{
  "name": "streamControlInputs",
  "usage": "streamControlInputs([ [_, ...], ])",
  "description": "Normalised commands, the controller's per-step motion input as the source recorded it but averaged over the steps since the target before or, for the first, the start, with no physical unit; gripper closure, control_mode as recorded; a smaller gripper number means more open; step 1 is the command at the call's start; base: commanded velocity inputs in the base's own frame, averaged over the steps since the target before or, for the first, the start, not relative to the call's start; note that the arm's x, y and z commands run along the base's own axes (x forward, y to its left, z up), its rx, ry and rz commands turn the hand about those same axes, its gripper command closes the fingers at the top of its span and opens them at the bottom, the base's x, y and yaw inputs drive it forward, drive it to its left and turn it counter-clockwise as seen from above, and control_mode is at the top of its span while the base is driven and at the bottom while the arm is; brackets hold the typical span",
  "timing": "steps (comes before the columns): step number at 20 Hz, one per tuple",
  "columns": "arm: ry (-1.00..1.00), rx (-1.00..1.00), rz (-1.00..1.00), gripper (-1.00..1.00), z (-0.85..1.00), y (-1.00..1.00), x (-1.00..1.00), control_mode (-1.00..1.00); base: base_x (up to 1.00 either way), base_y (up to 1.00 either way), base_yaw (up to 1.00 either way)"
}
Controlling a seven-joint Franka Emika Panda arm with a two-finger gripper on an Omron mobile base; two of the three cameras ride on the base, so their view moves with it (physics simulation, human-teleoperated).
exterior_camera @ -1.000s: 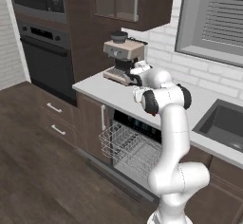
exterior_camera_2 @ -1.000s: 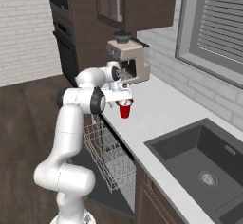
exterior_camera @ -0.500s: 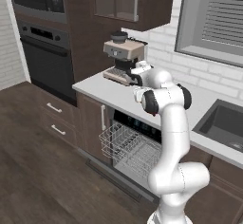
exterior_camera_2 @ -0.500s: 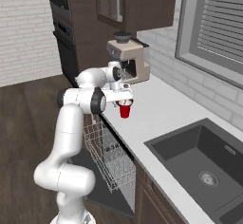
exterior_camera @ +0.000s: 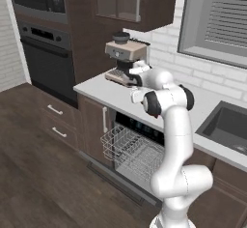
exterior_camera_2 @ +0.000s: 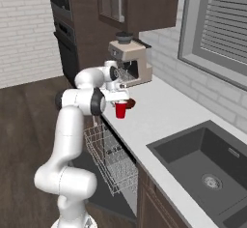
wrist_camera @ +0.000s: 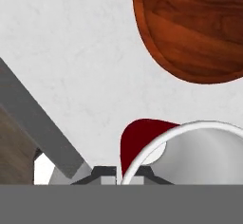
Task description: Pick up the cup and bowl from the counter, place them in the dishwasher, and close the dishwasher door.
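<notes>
The red cup (exterior_camera_2: pixel 120 111) is held just above the light counter (exterior_camera_2: pixel 164 111) near its front edge. My gripper (exterior_camera_2: pixel 120 100) holds it from above. In the hand view the gripper (wrist_camera: pixel 126 173) is shut on the cup's white rim (wrist_camera: pixel 190 126), one fingertip on each side of the wall. The reddish-brown bowl (exterior_camera_2: pixel 130 104) sits right behind the cup, and it also shows in the hand view (wrist_camera: pixel 194 28). My arm hides the cup in the left base view. The dishwasher (exterior_camera: pixel 140 128) is open, its wire rack (exterior_camera: pixel 130 147) pulled out over the lowered dishwasher door (exterior_camera_2: pixel 99 193).
A coffee machine (exterior_camera_2: pixel 130 65) stands at the back of the counter, close behind my hand. The dark sink (exterior_camera_2: pixel 207 169) lies to the right. A black wall oven (exterior_camera: pixel 46 58) and drawers (exterior_camera: pixel 55 121) are to the left. Upper cabinets (exterior_camera: pixel 130 0) hang overhead.
The fingers have closed from wide open onto the cup's rim. The arm has moved the cup left, toward the counter's front edge; the bowl has hardly moved.
</notes>
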Motion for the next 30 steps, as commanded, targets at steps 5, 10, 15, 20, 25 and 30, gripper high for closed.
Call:
streamControlInputs([
  [5,-0.21,0.0,-0.17,1.0,0.07,0.78,-0.95,-1.0,0.0,0.0,0.0],
  [10,-0.23,0.0,-0.39,1.0,0.0,0.85,-0.95,-1.0,0.0,0.0,0.0],
  [15,-0.31,-0.01,-0.5,1.0,-0.3,0.8,-0.73,-1.0,0.0,0.0,0.0],
  [20,-0.3,-0.14,-0.41,1.0,-0.27,0.52,-0.14,-1.0,0.0,0.0,0.0],
  [25,-0.12,-0.11,-0.32,1.0,-0.43,-0.07,0.24,-1.0,0.0,0.0,0.0],
  [30,-0.03,0.0,-0.09,1.0,-0.91,-0.39,0.7,-1.0,0.0,0.0,0.0],
])
